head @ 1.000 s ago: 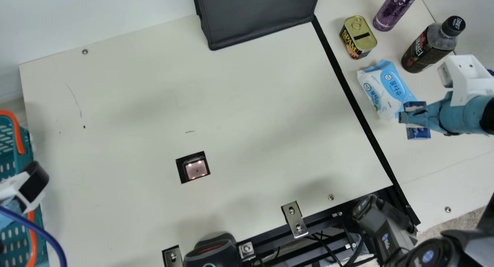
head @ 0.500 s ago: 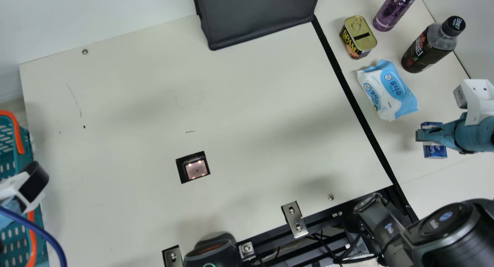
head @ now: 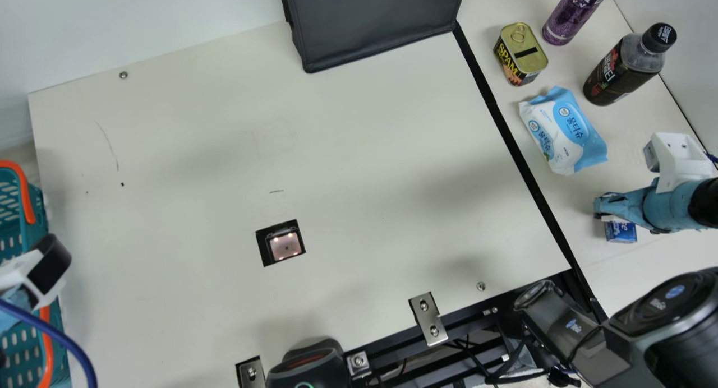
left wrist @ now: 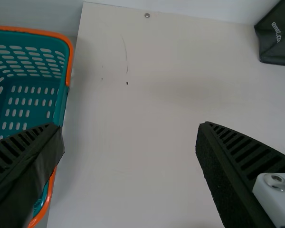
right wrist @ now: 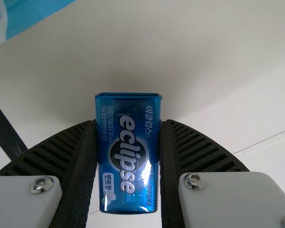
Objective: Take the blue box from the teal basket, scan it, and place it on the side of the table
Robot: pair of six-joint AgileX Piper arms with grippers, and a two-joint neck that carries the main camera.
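Observation:
At the right of the main view, over the table's right side, is my right gripper (head: 607, 207), with the lower end of the blue box (head: 621, 232) showing beneath it. In the right wrist view the blue box (right wrist: 128, 154) is clamped between both ribbed fingers of my right gripper (right wrist: 128, 156). My left gripper's white mount and part of its arm (head: 33, 273) show at the main view's left edge, over the teal basket (head: 35, 208). The left wrist view has my left gripper (left wrist: 130, 142) with fingers wide apart and nothing between, beside the teal basket (left wrist: 61, 102).
On the right side stand a wet-wipe pack (head: 564, 131), a SPAM can (head: 520, 54), a dark bottle (head: 625, 68) and a purple bottle (head: 575, 12). A black bag (head: 376, 23) is at the back. A scanner window (head: 285, 246) lies in the table (head: 364, 152).
My right gripper has moved away from the wet-wipe pack toward the near side, carrying the blue box, which has turned somewhat under the fingers. The left arm has kept still.

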